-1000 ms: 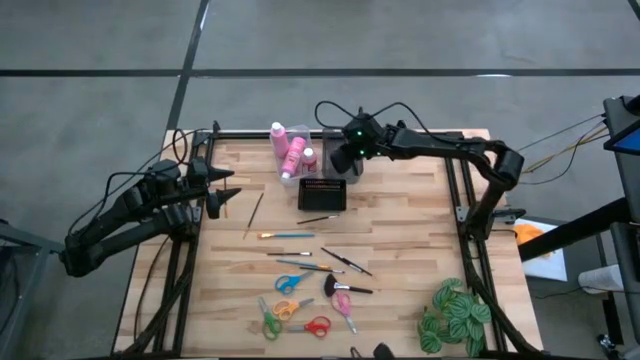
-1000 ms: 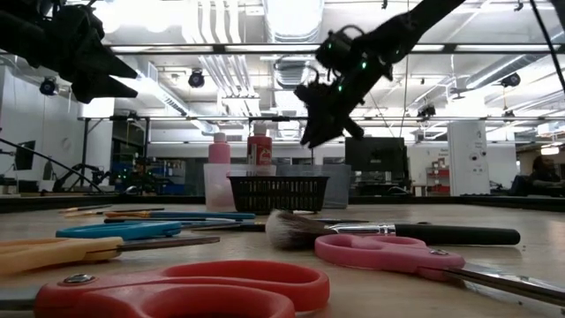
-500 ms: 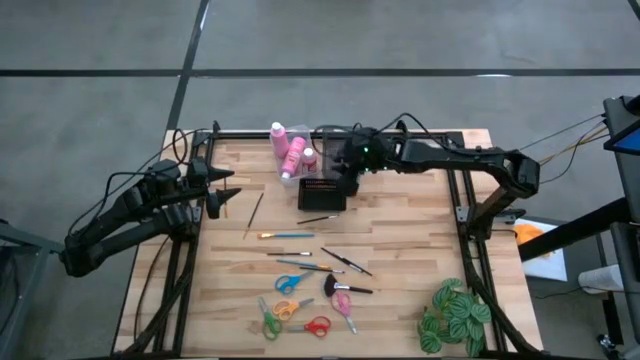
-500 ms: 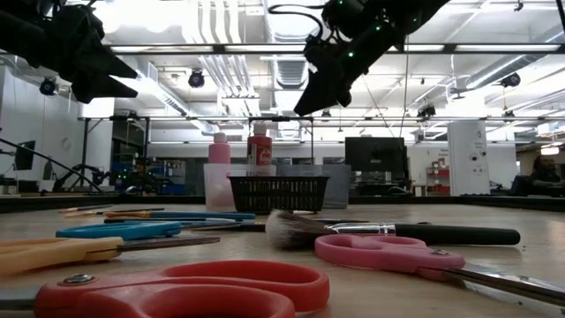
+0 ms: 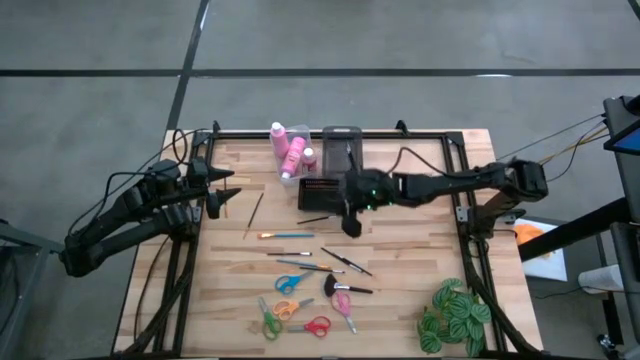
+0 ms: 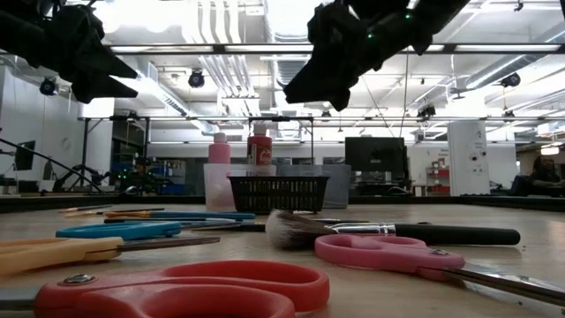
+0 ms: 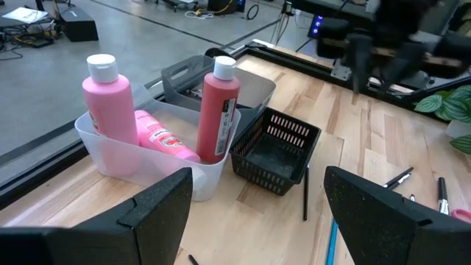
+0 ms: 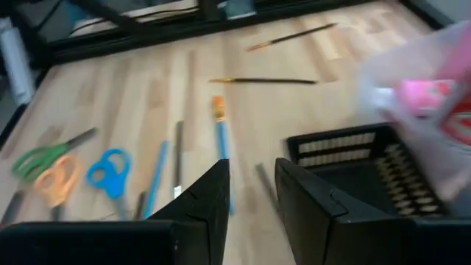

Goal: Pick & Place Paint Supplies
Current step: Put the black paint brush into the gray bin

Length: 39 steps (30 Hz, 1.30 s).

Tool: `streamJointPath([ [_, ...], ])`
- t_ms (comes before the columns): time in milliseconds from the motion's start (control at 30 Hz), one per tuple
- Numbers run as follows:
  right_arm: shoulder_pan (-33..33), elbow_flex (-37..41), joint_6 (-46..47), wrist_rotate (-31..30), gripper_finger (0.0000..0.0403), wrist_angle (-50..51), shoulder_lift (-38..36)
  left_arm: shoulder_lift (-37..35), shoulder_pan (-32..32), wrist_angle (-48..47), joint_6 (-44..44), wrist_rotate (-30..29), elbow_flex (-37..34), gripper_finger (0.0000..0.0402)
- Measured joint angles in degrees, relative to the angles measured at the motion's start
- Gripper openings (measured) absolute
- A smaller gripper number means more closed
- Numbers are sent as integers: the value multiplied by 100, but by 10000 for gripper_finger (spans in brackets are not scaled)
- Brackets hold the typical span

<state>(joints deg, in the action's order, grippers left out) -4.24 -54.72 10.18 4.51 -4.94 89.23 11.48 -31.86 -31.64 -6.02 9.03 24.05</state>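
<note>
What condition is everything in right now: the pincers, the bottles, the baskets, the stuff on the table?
Left pincer: open, empty, waiting at the table's left edge.
Right pincer: slightly apart, holding nothing, above the table beside the black basket.
Pink bottles: capped, inside the clear bin, two upright, one lying.
Black basket: upright; empty.
Paintbrushes: lying loose on the table.
Scissors: lying flat on the table.

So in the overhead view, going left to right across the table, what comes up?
Left gripper → lone brush → pink bottles → black basket → right gripper → leafy plant.
</note>
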Motion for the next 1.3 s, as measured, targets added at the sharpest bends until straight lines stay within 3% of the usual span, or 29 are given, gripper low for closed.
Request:
streamJointPath([
  [433, 900, 37, 64, -929, 109, -516, 885, 1, -2, -4, 0, 1, 0, 311],
  [867, 921, -753, -870, -1374, 109, 675, 1702, 0, -2, -7, 0, -2, 0, 311],
  [1067, 892, -1150, -893, -1798, 109, 1240, 2035, 1, 1, -11, 0, 0, 0, 311],
  [1300, 794, -1416, -888, -1800, 109, 1300, 2457, 22, -1, -61, 0, 1, 0, 311],
])
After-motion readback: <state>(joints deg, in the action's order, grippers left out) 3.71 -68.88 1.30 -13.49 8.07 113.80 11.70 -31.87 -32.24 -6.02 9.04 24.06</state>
